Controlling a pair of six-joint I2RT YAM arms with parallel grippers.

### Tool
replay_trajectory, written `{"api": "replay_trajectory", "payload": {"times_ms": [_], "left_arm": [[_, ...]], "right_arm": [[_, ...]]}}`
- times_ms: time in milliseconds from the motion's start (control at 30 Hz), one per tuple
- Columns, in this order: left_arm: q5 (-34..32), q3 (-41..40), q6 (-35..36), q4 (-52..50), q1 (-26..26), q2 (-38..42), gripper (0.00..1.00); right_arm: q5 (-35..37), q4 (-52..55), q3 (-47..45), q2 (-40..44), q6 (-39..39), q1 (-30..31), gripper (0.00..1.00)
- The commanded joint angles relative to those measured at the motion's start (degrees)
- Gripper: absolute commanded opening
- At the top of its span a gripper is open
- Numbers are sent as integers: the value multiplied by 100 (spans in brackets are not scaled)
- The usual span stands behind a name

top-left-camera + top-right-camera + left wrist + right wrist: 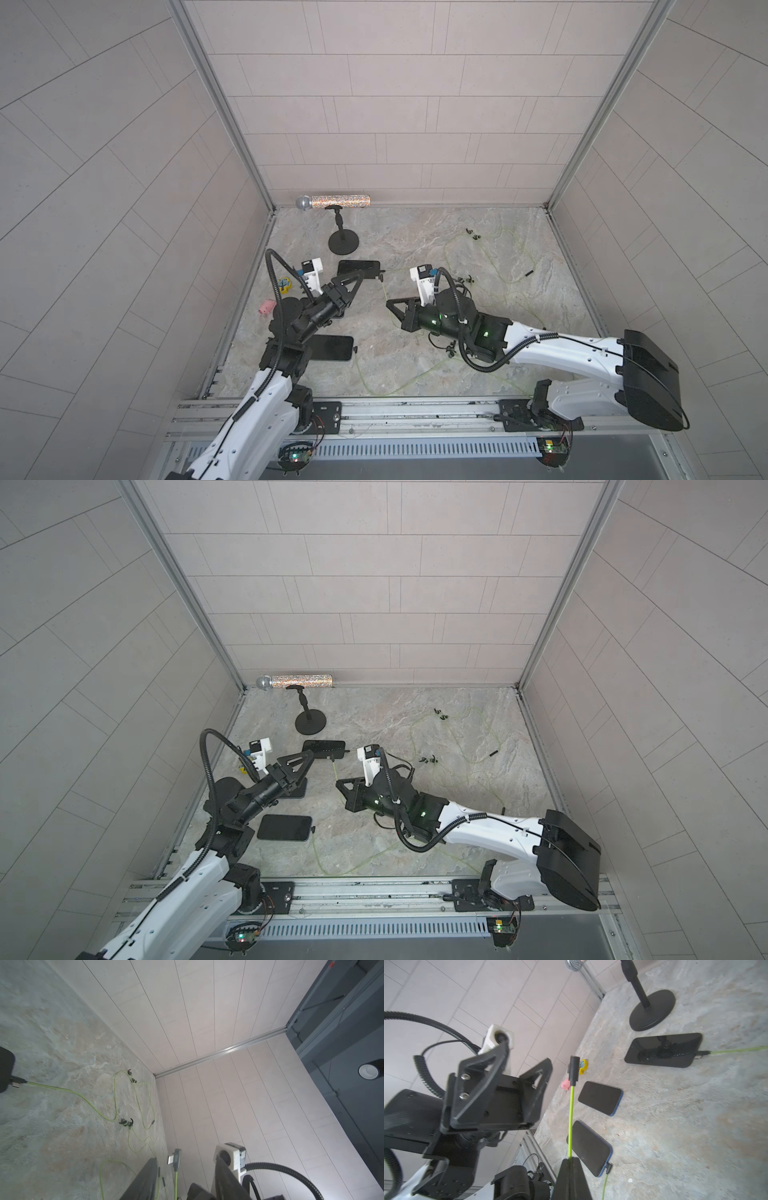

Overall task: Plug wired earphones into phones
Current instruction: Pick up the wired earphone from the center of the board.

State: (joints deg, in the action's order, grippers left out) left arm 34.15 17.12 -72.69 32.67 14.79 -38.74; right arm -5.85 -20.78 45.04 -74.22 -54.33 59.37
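Observation:
Three black phones lie at the table's left. The far phone (663,1050) and the near phone (588,1147) each have a yellow-green cable plugged in. The middle phone (600,1098) has none, and my left arm mostly hides it in both top views. My right gripper (570,1160) (390,303) is shut on a wired earphones cable (571,1109). The cable's black plug (574,1068) (175,1159) stands up beyond the fingers. My left gripper (186,1160) (360,276) is open, and the plug sits just beyond its fingertips, touching neither. More earbuds (126,1122) and cable lie loose on the table.
A black round-based stand (344,243) and a glittery microphone (332,201) sit at the back left. A yellow toy (284,284) and a pink piece (267,307) lie by the left wall. A loose black plug (528,274) lies at the right. Walls enclose three sides.

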Motion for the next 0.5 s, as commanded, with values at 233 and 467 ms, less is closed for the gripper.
{"api": "replay_trajectory", "payload": {"times_ms": [233,467], "left_arm": [[-282,-78,-216,995,232,-209,45],[-206,-76,-502,1482,280,-462,35]], "right_arm": [[-164,-449,0,310,-72,168,0],[-241,-448,80,168,-52,249,0]]}}
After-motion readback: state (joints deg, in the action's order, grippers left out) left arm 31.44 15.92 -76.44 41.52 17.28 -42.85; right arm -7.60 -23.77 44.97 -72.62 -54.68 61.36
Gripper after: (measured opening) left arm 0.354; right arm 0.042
